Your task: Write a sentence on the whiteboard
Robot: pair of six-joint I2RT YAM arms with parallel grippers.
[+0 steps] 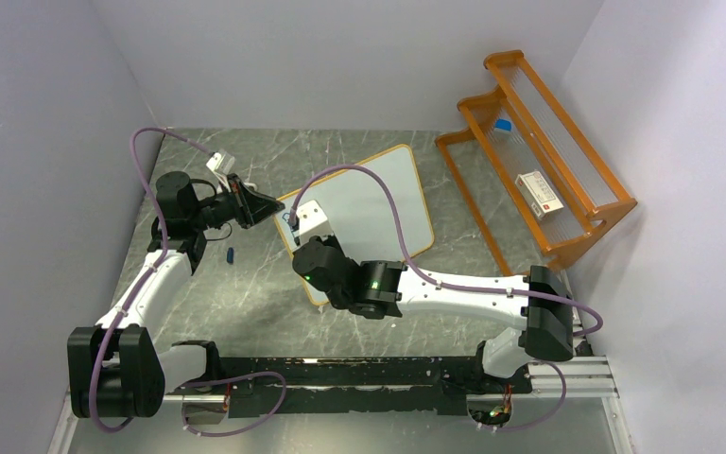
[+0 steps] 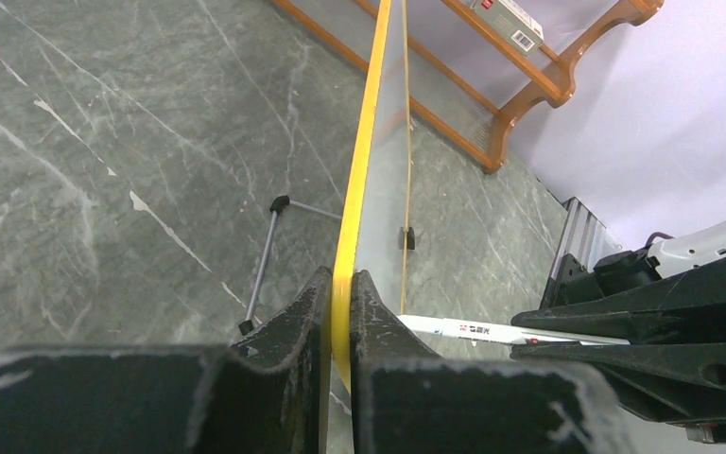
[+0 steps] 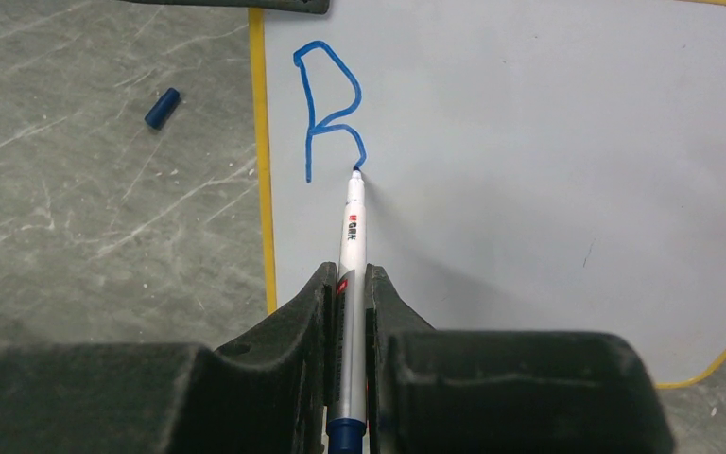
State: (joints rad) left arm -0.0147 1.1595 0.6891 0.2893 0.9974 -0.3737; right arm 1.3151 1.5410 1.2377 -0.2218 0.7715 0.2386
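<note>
The whiteboard (image 1: 388, 199) stands tilted on the grey table, its frame yellow-orange. My left gripper (image 2: 342, 279) is shut on the board's left edge (image 2: 367, 142), one finger on each face. My right gripper (image 3: 348, 274) is shut on a silver marker (image 3: 352, 227) with a blue end. The marker's tip touches the board at the lower right stroke of a single blue letter (image 3: 326, 109), shaped like an R, near the top left corner. That letter is all that shows of the sentence. From above, the right gripper (image 1: 295, 232) is beside this corner, close to the left gripper (image 1: 267, 210).
A blue marker cap (image 1: 231, 254) lies on the table left of the board. An orange wooden rack (image 1: 539, 151) at the back right holds a small white box (image 1: 539, 192). The board's thin wire leg (image 2: 265, 255) rests behind it. Walls close in left, back and right.
</note>
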